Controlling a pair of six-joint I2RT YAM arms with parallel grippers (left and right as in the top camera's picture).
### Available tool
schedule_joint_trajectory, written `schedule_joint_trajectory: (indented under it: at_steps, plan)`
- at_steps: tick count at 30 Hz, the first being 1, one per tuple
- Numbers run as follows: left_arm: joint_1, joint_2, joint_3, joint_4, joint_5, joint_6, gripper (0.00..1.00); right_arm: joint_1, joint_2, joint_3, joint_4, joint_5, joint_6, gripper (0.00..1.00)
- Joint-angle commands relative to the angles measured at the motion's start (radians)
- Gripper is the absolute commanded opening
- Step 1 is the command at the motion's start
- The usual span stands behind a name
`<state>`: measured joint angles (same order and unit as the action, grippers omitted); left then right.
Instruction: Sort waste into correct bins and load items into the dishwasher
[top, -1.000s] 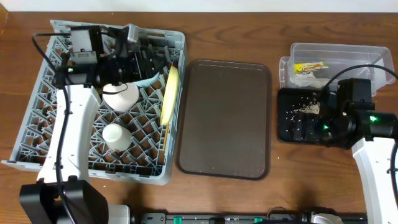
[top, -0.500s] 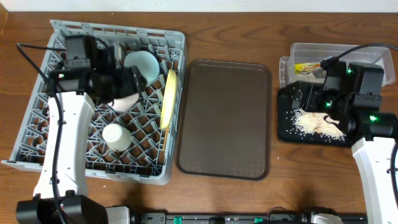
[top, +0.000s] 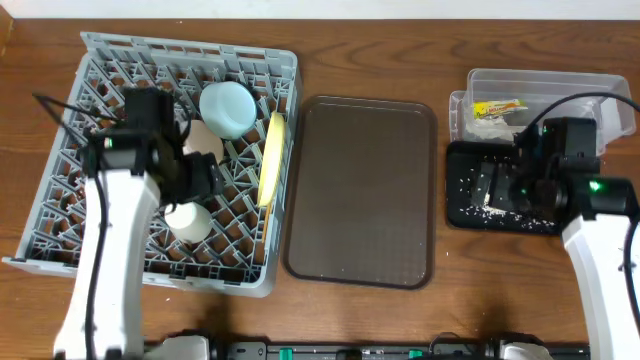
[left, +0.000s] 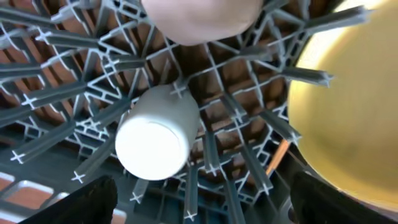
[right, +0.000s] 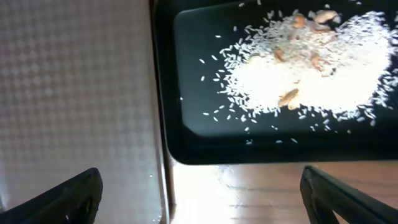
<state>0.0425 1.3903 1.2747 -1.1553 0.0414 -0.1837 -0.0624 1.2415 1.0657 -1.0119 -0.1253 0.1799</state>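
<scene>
The grey dish rack (top: 110, 55) holds the light blue bowl (top: 228, 106), the pinkish-white bowl (top: 207, 141), the white cup (top: 187, 220) and the yellow-green plate (top: 271, 155) on edge. My left gripper (top: 197, 178) hovers open over the rack, just above the cup (left: 153, 140), between the bowl (left: 199, 17) and the plate (left: 348, 106). A thin chopstick (left: 277, 155) lies in the lattice (left: 74, 43). My right gripper (top: 503, 190) is open and empty above the black tray (top: 455, 215), which holds food scraps (right: 311, 68). The clear tub (top: 590, 85) holds the wrapper (top: 497, 108) and tissue (top: 489, 126).
The brown serving tray (top: 362, 190) lies between rack and black tray; its patterned surface shows in the right wrist view (right: 74, 93) beside the black tray's rim (right: 199, 124). Bare wooden table (right: 267, 193) lies in front.
My left gripper has moved from the rack's back toward its middle, leaving the light blue bowl at the back. My right arm has shifted over the black tray and now covers most of the scraps.
</scene>
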Motion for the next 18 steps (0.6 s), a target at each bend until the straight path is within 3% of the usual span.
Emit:
schedule_joint_trajectory:
  at_steps: [1,11,18]
  plan:
    - [-0.044,-0.169,-0.100,0.069,-0.027,0.026,0.89,0.010,-0.148,-0.065,0.006,0.031,0.034,0.99]
    - [-0.156,-0.708,-0.444,0.362,-0.027,0.059,0.90,0.010,-0.637,-0.258,0.080,0.184,0.062,0.99]
    - [-0.156,-0.832,-0.466,0.353,-0.027,0.059,0.90,0.010,-0.729,-0.263,0.072,0.193,0.063,0.99]
